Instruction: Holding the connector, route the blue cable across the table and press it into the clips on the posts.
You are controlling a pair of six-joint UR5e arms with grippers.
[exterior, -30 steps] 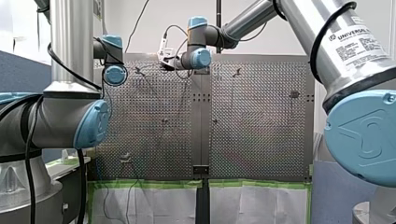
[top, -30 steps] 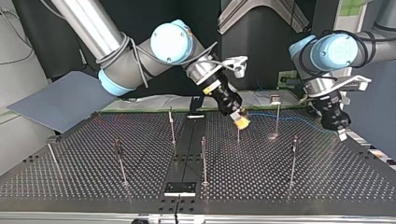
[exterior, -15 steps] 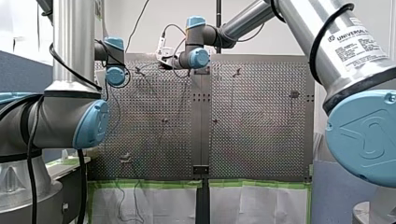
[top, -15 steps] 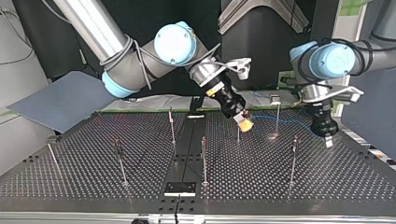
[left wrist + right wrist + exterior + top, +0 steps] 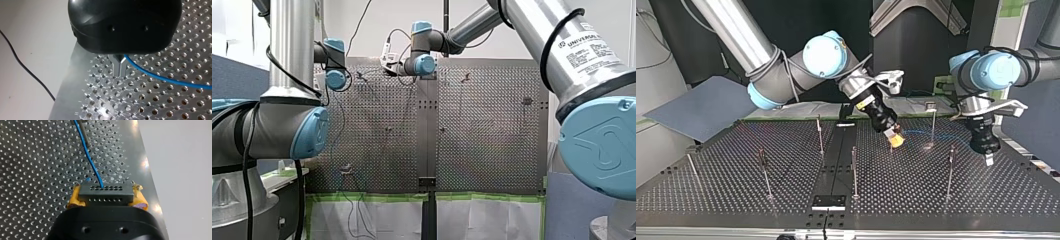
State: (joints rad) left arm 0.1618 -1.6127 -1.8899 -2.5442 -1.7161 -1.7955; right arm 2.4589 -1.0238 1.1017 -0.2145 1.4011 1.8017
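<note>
My right gripper (image 5: 107, 200) is shut on the black connector (image 5: 106, 193), which sits between its yellow pads (image 5: 75, 199). The blue cable (image 5: 88, 157) leaves the connector and runs ahead past a thin post. In the top view this gripper (image 5: 894, 139) hangs low over the perforated table (image 5: 786, 200), near a short post (image 5: 891, 148). From there the blue cable (image 5: 918, 133) passes a taller post (image 5: 933, 125) toward my left gripper (image 5: 989, 159). My left gripper (image 5: 119, 68) points straight down, metal fingers together, with the blue cable (image 5: 160, 76) coming out at their base.
Several thin posts stand on the table, among them one (image 5: 819, 135) near the middle, one (image 5: 854, 170) in front and one (image 5: 950, 170) beside my left gripper. A grey board (image 5: 701, 107) lies off the table at the top view's left. A black cable (image 5: 27, 72) runs beyond the table edge.
In the top view my left gripper has swung from a tilt to upright and come down and nearer. My right gripper shifted slightly and dipped lower, still holding the connector.
</note>
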